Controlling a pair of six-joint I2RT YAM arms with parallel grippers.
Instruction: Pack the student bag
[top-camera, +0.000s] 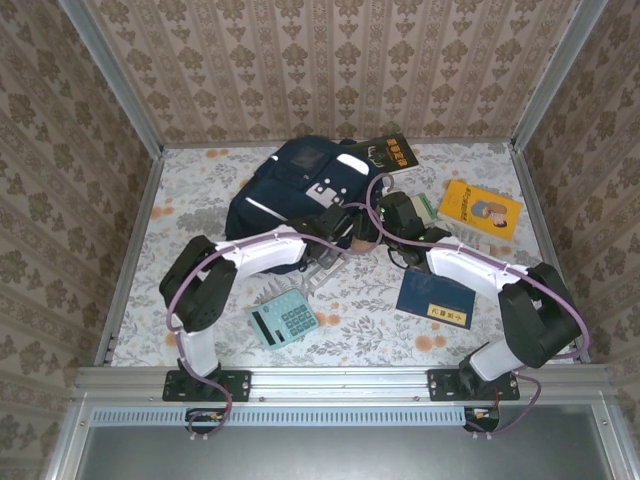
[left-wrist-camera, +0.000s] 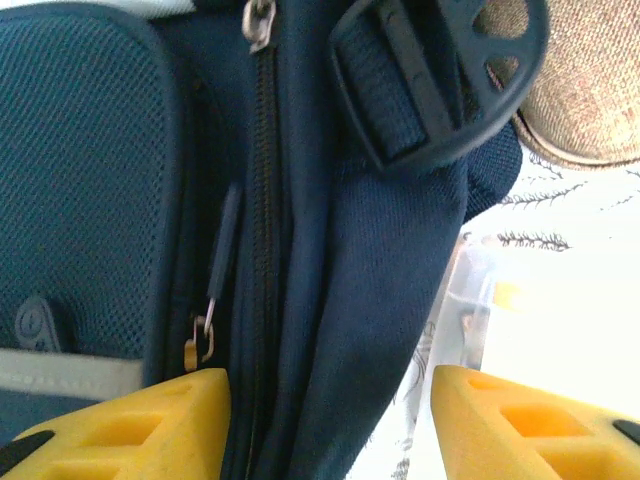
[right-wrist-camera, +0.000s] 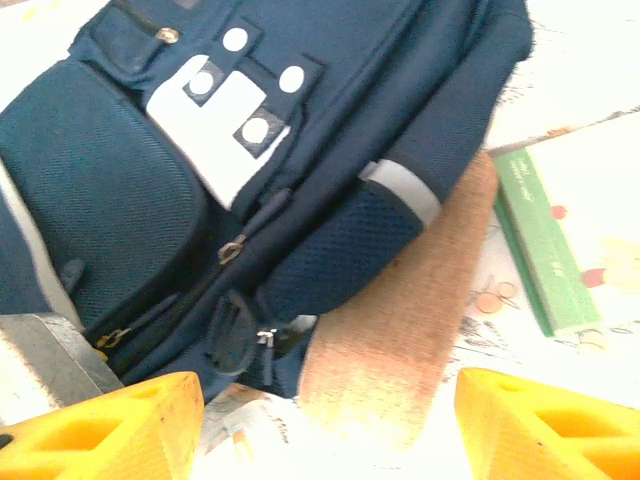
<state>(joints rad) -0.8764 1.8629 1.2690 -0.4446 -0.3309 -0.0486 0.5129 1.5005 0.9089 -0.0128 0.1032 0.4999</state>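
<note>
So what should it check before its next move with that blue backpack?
1. Left side free: ok, the left gripper is open at the student bag.
2. Right side empty: ok, the right gripper is open.
3. Zip open: not ok, the zip by the left gripper looks shut.
4. Main opening ready: cannot tell.
5. Packed yet: not ok, the calculator, yellow book and navy booklet lie on the table.

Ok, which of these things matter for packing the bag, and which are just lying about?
In play: student bag; left gripper and right gripper, both open at its side; tan pouch beside it.
Lying on the table, probably still to be packed: calculator, navy book, yellow book, black book, green book.
</note>
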